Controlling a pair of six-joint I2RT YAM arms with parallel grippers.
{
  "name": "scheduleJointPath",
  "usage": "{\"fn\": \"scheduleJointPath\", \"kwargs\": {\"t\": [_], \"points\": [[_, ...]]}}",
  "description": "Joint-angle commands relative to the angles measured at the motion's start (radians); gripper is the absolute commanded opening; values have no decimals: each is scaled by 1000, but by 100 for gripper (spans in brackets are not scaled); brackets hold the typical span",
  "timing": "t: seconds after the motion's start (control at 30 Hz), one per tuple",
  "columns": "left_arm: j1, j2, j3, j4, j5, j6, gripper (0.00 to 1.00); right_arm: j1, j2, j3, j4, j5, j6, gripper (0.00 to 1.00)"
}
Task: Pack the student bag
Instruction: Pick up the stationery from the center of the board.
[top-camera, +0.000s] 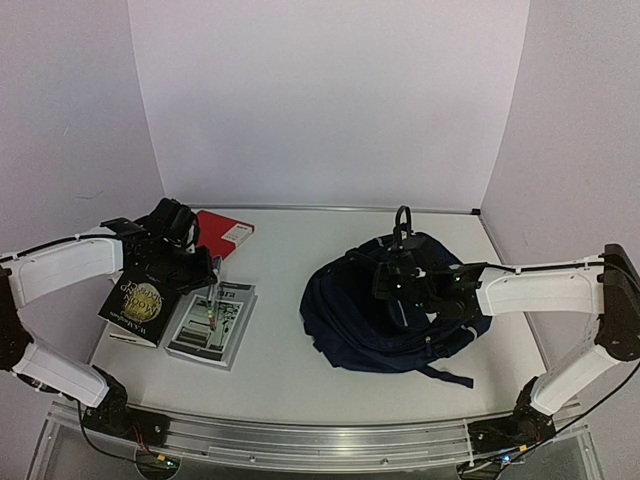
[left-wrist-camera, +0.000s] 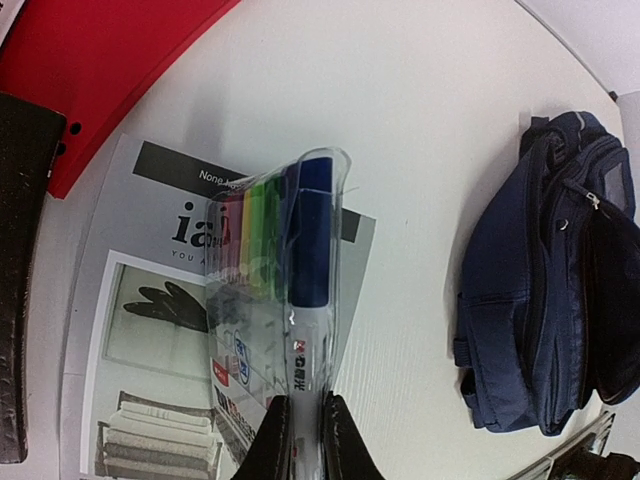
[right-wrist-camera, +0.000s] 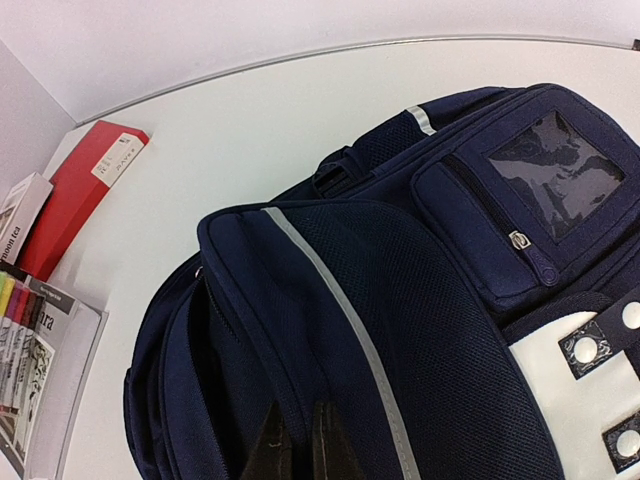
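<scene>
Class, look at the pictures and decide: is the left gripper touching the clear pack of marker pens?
Touching. The left wrist view shows the left gripper pinching the near end of the marker pack between its shut jaws.

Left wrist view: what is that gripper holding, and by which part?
The left gripper is shut on the clear marker pack, pinching the flat plastic edge at the end nearest the camera, over the grey magazine.

Magazine (top-camera: 205, 335) left of bag (top-camera: 335, 320) (markers (left-wrist-camera: 290, 250) over)
</scene>
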Motion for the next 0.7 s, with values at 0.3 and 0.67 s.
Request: {"fn": "scheduleJointPath", "kwargs": {"t": [0.3,0.67], "points": [[50,24,-48,-29,-29,2,18,-3,-11,32,28,22,28,0],[50,36,-55,-45,-84,9,28,-3,10,39,28,16,29,0]]}}
